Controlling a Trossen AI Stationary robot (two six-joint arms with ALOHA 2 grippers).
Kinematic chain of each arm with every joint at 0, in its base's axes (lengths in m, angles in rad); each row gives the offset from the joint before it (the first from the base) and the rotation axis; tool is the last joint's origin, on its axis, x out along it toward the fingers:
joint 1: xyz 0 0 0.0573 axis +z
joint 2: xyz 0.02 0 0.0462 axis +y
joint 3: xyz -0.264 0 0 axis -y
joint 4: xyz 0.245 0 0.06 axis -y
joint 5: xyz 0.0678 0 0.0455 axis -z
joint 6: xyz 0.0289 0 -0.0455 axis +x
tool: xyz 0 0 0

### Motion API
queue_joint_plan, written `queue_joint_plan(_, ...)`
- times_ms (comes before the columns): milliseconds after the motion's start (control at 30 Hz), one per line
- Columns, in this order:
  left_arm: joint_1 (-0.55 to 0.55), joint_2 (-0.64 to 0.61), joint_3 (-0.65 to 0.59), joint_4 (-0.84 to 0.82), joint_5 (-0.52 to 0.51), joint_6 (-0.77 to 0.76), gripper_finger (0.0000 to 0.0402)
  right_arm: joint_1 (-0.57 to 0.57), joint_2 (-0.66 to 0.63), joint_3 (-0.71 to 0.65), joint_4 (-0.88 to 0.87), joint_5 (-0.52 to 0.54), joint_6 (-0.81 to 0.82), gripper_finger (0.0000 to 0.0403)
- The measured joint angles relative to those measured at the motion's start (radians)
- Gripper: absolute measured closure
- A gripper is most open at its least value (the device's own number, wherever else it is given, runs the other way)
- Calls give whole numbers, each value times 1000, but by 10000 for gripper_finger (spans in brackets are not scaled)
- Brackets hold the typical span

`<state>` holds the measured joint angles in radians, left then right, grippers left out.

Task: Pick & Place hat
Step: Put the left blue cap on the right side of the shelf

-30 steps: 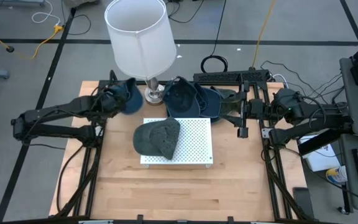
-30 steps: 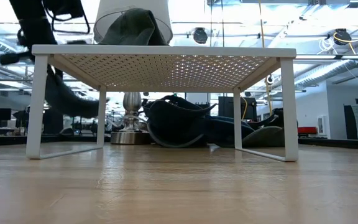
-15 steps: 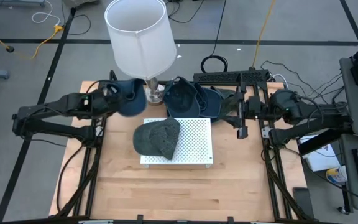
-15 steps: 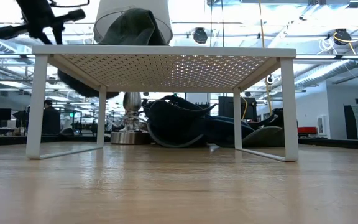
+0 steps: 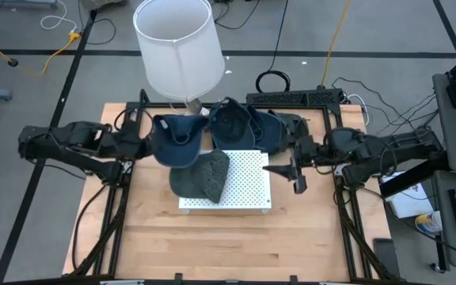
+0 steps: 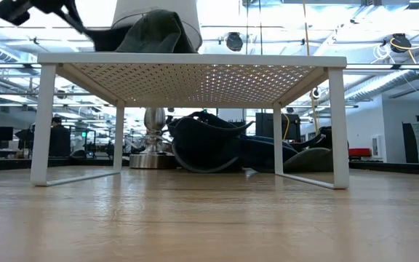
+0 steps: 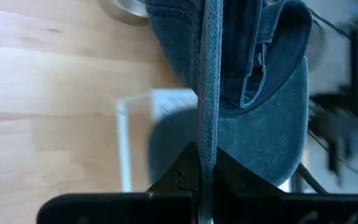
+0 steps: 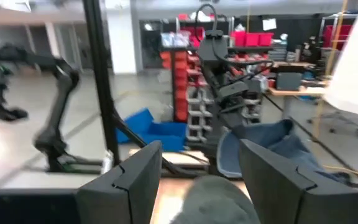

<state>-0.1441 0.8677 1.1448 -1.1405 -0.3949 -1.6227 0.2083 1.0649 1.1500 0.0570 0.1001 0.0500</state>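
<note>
A dark blue cap (image 5: 174, 139) hangs in my left gripper (image 5: 144, 142) over the far left corner of the white perforated rack (image 5: 248, 180). A grey-green hat (image 5: 201, 176) lies on the rack's top and also shows in the low view (image 6: 155, 33). Several blue hats (image 5: 244, 127) lie piled on the table behind the rack. My right gripper (image 5: 293, 171) is open and empty beside the rack's right edge; its fingers stand apart in the right wrist view (image 8: 201, 155). My left gripper pinches a thin edge of the blue cap (image 7: 205, 149) between its two shut fingers, seen edge-on in the left wrist view. The fingers slant down from the table's left. The cap reaches away from them, lifted clear above the rack, its back strap (image 7: 253, 81) at the far side.
A lamp with a white shade (image 5: 176, 47) and a metal base (image 6: 148, 156) stands at the far edge, close to the blue cap. Bare wood (image 5: 228, 245) lies in front of the rack. Cables and a black bar (image 5: 291, 96) lie behind the hat pile.
My left gripper has carried the blue cap up and toward the table's right, from beside the lamp base to over the rack's far left corner. My right gripper has swung toward the near edge and a little toward the rack.
</note>
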Motion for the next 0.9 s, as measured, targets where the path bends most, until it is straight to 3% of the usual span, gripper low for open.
queue_joint_plan(300, -181, 1, 21, 179, 1, 135, 394, 99, 68, 0, 168, 1, 135, 195)
queue_joint_plan(467, -267, 1, 21, 303, 2, 270, 394, 146, 81, 0, 180, 2, 237, 195)
queue_joint_plan(733, -398, 17, 21, 507, -2, 502, 394, 160, 77, 0, 195, 3, 537, 195)
queue_joint_plan(900, -472, 46, 21, 584, -15, 649, 394, 160, 77, 0, 196, 2, 604, 195)
